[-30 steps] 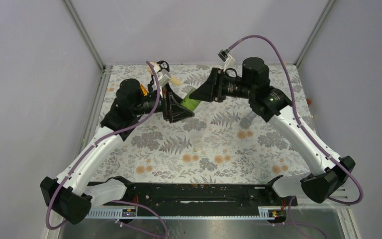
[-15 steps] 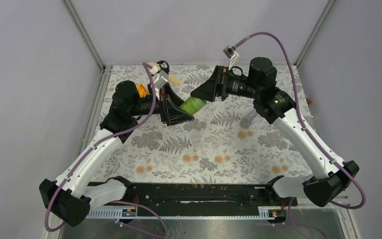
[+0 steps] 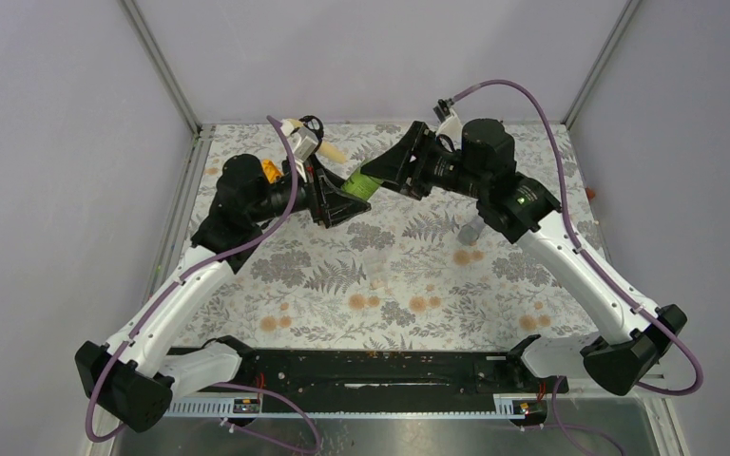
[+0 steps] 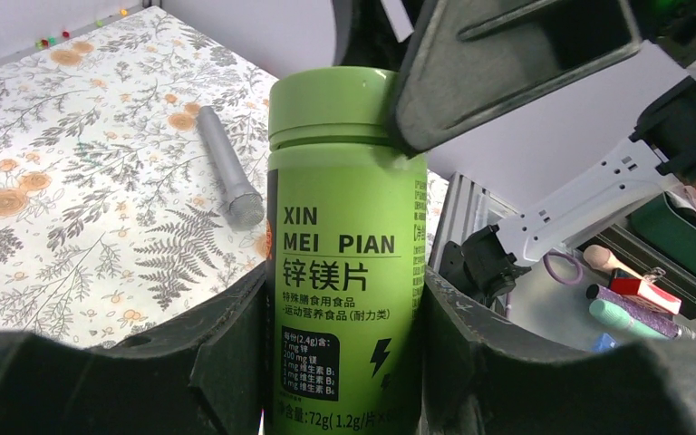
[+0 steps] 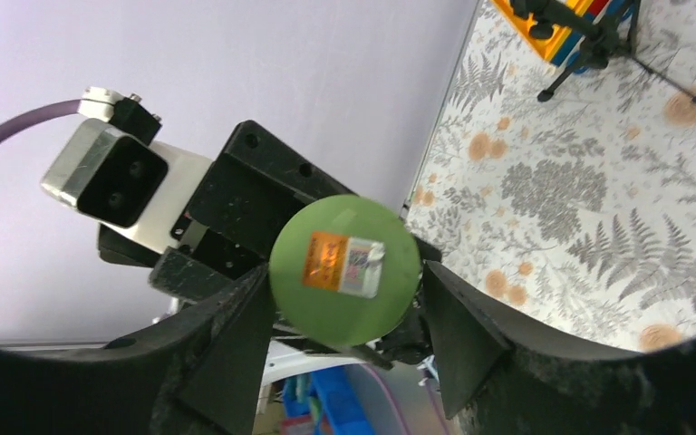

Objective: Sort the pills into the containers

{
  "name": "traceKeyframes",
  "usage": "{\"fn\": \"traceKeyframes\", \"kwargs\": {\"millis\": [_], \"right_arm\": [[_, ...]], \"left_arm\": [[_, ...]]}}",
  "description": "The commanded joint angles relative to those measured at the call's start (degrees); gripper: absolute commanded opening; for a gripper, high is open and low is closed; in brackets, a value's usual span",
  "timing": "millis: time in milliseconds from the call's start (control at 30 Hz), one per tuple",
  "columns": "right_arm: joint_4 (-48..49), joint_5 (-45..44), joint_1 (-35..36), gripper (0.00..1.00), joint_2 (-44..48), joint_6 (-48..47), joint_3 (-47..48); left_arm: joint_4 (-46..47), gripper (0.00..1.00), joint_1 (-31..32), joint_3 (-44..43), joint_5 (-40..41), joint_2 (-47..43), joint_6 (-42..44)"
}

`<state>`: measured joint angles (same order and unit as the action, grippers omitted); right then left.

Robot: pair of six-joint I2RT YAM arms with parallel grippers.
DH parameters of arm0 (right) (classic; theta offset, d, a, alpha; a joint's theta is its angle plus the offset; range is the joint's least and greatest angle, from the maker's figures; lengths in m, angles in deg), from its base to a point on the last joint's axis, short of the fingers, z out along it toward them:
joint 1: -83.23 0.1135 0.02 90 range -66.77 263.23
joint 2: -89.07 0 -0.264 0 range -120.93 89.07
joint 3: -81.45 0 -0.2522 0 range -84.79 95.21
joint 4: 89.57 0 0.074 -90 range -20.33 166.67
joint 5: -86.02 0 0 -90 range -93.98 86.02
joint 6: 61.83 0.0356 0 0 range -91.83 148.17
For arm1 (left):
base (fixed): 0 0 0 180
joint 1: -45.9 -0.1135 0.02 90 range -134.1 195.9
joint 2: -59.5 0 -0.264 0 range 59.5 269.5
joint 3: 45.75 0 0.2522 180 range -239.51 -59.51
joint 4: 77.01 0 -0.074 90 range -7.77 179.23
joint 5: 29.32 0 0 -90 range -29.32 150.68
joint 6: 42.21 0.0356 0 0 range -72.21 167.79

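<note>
A green screw-cap pill bottle (image 3: 362, 183) hangs tilted above the back of the mat, between both grippers. My left gripper (image 3: 335, 198) is shut on the bottle's body (image 4: 344, 272), with both jaws pressed to its label sides. My right gripper (image 3: 394, 169) has its jaws on either side of the green cap (image 5: 344, 267). One jaw touches the cap and a thin gap shows at the other. One of its fingers (image 4: 507, 72) covers the cap's right side in the left wrist view. No pills show. I cannot make out the see-through cups on the patterned mat.
A grey rod-like object (image 3: 472, 229) lies on the mat under the right arm; it also shows in the left wrist view (image 4: 228, 170). An orange block (image 3: 268, 169) sits at the back left by the wall, next to a small black stand (image 5: 598, 50).
The left gripper has kept the bottle almost in place. The right gripper has turned at the bottle's cap and now straddles it.
</note>
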<state>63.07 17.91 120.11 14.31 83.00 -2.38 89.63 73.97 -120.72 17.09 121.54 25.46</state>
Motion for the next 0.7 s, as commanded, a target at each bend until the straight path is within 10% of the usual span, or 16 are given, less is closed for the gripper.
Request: {"fn": "traceKeyframes", "kwargs": {"millis": [0, 233, 467, 667], "right_arm": [[-1.7, -3.3, 1.3, 0.63, 0.0, 5.8, 3.7], [6.6, -1.5, 0.9, 0.38, 1.8, -1.4, 0.9], [7.7, 22.1, -4.4, 0.37, 1.9, -18.8, 1.7], [6.2, 20.4, -5.9, 0.87, 1.3, -17.4, 2.1]], "left_arm": [[3.6, 0.00, 0.0, 0.5, 3.1, -1.2, -0.5], [0.4, 0.00, -0.1, -1.1, 2.6, -0.6, -2.0], [1.2, 0.00, -0.2, -0.9, -4.2, -0.3, -5.9], [5.8, 0.00, -0.1, 1.2, -7.7, -1.3, -7.8]]}}
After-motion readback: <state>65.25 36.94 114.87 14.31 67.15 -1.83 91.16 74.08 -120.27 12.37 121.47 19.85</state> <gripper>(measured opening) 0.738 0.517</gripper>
